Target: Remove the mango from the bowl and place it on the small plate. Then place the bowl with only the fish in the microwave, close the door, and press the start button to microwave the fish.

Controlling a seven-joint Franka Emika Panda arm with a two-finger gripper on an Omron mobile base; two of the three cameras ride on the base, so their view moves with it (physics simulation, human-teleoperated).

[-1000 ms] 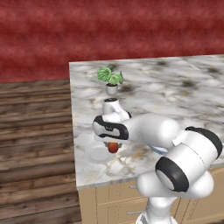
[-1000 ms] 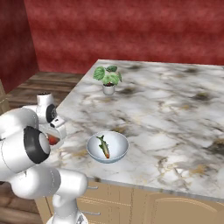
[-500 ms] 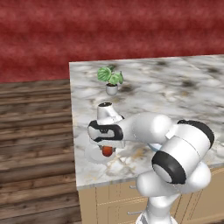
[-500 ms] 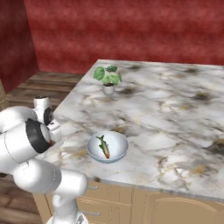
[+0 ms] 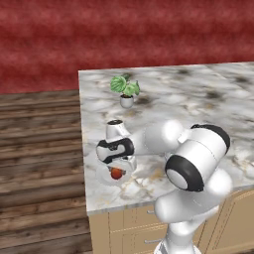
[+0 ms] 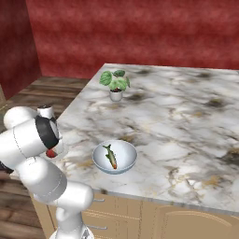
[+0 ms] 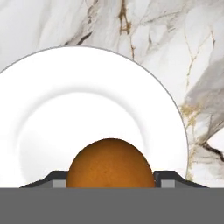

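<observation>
My gripper [image 5: 117, 171] is shut on the red-orange mango [image 5: 117, 173] just above the small white plate [image 5: 104, 176] near the counter's front left corner. In the hand view the mango [image 7: 110, 162] sits between the dark fingertips [image 7: 168, 179], with the plate [image 7: 65, 105] spread wide right behind it. From the right base view the mango [image 6: 50, 153] peeks out beside my arm. The light blue-white bowl [image 6: 115, 157] stands on the counter to the right, and the green-yellow fish [image 6: 111, 157] lies inside it.
A small potted plant [image 5: 125, 91] stands further back on the marble counter [image 5: 198, 94]. The counter's left edge drops to a wooden floor [image 5: 39, 149]. A red wall [image 6: 140, 32] runs behind.
The arm has shifted slightly left and down with the mango, keeping it just above the small plate. The bowl and fish have stayed put.
</observation>
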